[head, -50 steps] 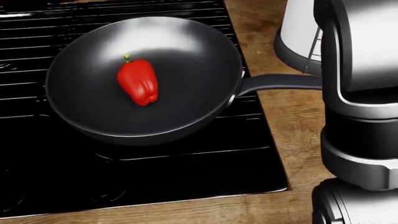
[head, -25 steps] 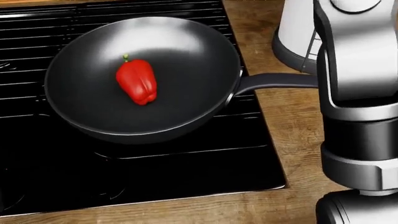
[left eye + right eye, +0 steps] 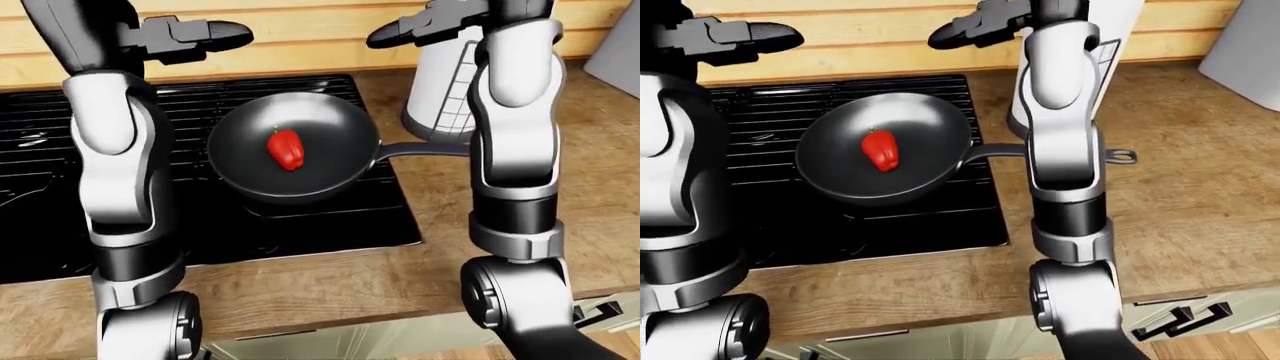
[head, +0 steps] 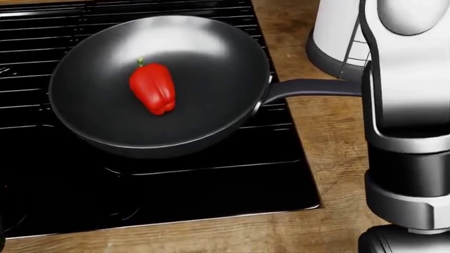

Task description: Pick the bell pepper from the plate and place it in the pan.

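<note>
Red pepper lying in the pan

The left hand (image 3: 190, 34) is raised with fingers spread, holding nothing. The glossy red pepper (image 4: 152, 88) lies in the black pan (image 4: 211, 52), long axis running top to bottom, green stem toward the head view's top. The right hand (image 3: 420, 24) is likewise raised and spread.
</note>
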Controlling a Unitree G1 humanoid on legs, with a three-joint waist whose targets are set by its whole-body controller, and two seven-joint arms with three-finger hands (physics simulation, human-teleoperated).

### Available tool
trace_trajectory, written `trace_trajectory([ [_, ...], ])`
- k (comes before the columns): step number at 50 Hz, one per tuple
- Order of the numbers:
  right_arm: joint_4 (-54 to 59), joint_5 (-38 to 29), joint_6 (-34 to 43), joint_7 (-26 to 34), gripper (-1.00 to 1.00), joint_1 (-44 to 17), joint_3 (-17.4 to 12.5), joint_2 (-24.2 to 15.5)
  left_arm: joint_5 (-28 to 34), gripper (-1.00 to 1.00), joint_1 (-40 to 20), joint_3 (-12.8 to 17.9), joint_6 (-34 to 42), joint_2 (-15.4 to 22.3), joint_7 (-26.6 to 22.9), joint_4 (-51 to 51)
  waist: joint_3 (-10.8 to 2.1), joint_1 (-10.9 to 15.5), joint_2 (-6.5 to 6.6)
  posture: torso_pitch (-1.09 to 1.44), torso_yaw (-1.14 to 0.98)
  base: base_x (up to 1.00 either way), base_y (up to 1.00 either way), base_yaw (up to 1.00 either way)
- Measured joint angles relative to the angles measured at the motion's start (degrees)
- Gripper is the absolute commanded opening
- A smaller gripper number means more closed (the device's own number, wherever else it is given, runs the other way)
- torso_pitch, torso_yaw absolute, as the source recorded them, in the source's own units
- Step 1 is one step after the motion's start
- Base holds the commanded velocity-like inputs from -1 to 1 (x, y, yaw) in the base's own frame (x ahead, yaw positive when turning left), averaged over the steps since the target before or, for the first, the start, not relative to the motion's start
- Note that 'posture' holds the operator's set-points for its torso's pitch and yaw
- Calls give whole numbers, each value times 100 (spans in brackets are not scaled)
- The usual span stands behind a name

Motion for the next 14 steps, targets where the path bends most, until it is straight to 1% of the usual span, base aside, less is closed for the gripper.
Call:
trace_trajectory([
  [7, -138, -34, -152, -31, 100, -18, -25, -16, -42, 100, -125, 11, -53, 45, 27, -36, -11, -4, -11, 0, 0, 0, 0, 0],
  [14, -581, -233, -129, 35, 100, 17, 38, 2, -77, 100, -45, 37, -139, 57, 56, -322, 0, -2, 8, 0, 0, 0, 0, 0],
])
